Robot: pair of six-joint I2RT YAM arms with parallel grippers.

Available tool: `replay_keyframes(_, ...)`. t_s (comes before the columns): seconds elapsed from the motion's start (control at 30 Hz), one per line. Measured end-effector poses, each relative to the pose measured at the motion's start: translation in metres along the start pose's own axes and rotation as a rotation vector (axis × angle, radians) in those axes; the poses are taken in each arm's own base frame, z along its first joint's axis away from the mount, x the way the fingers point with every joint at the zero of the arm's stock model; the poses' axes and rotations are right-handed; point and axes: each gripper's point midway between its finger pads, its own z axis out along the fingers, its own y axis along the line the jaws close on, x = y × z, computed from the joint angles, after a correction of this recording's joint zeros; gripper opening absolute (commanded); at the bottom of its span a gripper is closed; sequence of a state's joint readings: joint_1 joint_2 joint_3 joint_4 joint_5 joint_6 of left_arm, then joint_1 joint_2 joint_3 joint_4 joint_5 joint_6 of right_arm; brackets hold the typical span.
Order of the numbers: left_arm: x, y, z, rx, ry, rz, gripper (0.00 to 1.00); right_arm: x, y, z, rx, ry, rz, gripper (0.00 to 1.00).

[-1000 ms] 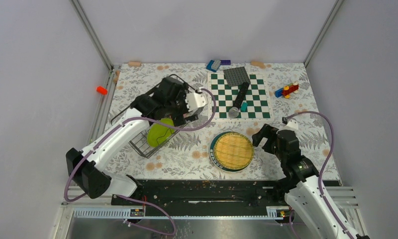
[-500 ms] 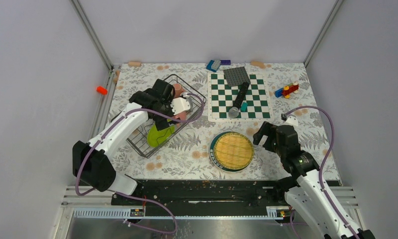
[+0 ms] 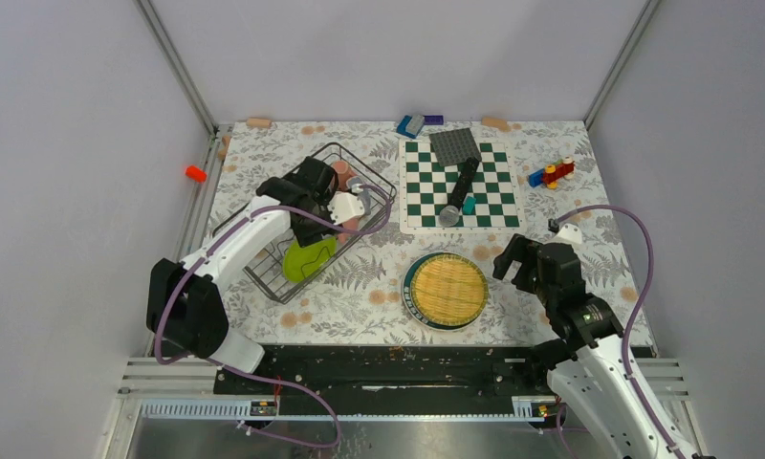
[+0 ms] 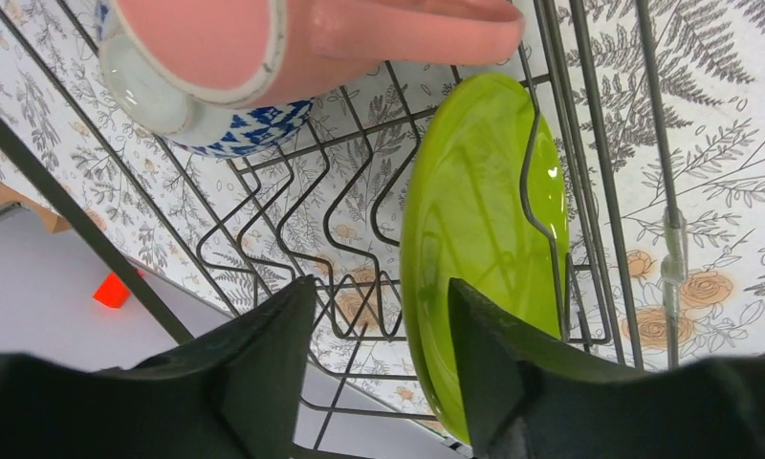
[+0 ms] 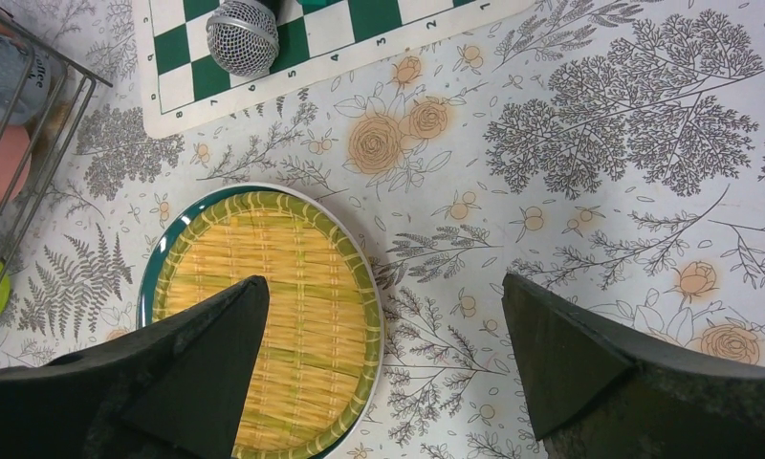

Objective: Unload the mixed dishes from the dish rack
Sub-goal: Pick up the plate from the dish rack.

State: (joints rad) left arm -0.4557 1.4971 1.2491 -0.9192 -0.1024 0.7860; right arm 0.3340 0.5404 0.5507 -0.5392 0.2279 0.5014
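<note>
The dark wire dish rack (image 3: 264,251) stands at the left. A lime-green plate (image 3: 307,256) stands upright in its near end. My left gripper (image 3: 314,232) is open and low inside the rack. In the left wrist view my left gripper (image 4: 379,335) has its jaws on either side of the lime plate's (image 4: 484,220) near rim, not closed on it. A pink mug (image 4: 264,38) lies over the blue patterned bowl (image 4: 254,129). The yellow-orange plate (image 3: 445,290) lies flat on the table. My right gripper (image 3: 513,260) is open and empty just to its right. No white plate shows.
A green-white chessboard (image 3: 493,206) at the back carries a microphone (image 3: 458,191), a grey baseplate (image 3: 454,145) and a teal block (image 3: 469,204). Toy blocks (image 3: 551,173) lie at the back right, blue blocks (image 3: 412,124) at the back. The rack's corner (image 5: 25,143) shows in the right wrist view.
My left gripper has dropped from above the rack down into it, onto the lime plate's rim. My right gripper has barely moved, staying beside the yellow-orange plate.
</note>
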Motion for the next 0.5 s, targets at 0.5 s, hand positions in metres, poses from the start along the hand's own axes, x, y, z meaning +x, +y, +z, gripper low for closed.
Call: replay_keyframes(0.5, 0.010, -0.019, 0.013, 0.053, 0.025, 0.022, 0.27, -0.001, -0.004, -0.002, 0.019, -0.005, -0.010, 1.00)
